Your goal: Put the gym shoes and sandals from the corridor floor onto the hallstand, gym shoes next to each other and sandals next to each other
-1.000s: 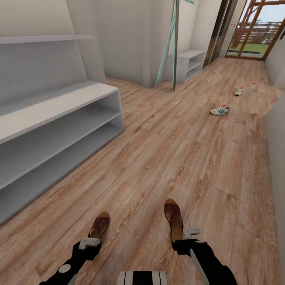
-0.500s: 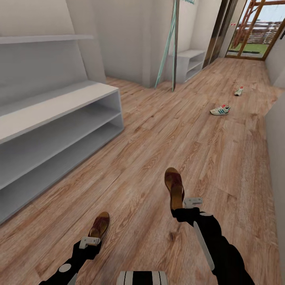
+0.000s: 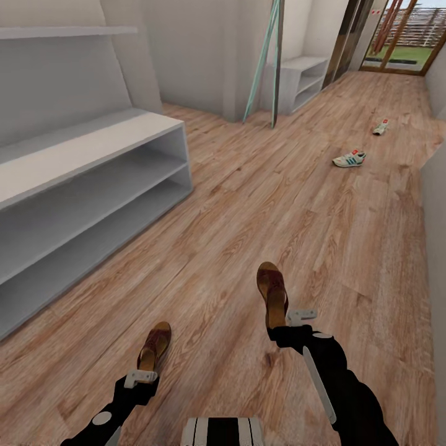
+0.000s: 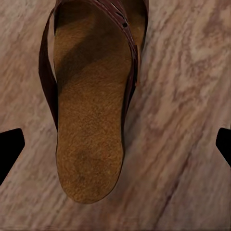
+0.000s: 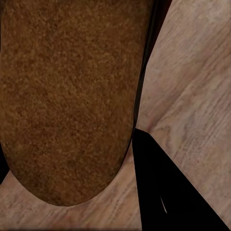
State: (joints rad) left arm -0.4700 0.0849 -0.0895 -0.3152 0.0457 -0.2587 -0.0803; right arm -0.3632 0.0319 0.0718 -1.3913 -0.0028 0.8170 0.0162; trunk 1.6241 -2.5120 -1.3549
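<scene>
The corridor floor [image 3: 248, 204] stretched ahead of both grippers in warm wood-grain planks. The hallstand [image 3: 87, 179], a low white unit with two open shelf tiers, stood well ahead and to the left of the left gripper [image 3: 140, 376]. The right arm [image 3: 337, 390] reached forward, its right gripper [image 3: 286, 322] closed on the heel of a brown sandal [image 3: 272, 293] whose toe pointed away from it; the right wrist view showed a dark finger [image 5: 163, 187] pressed against that sandal's [image 5: 72, 96] edge. The other sandal [image 3: 155, 347] lay on the planks just ahead of the left gripper, whose fingertips [image 4: 10, 149] stood spread wide, apart from the insole [image 4: 89, 125] between them. Two gym shoes [image 3: 349, 159] [image 3: 380, 127] lay far ahead of the right gripper, apart from each other.
</scene>
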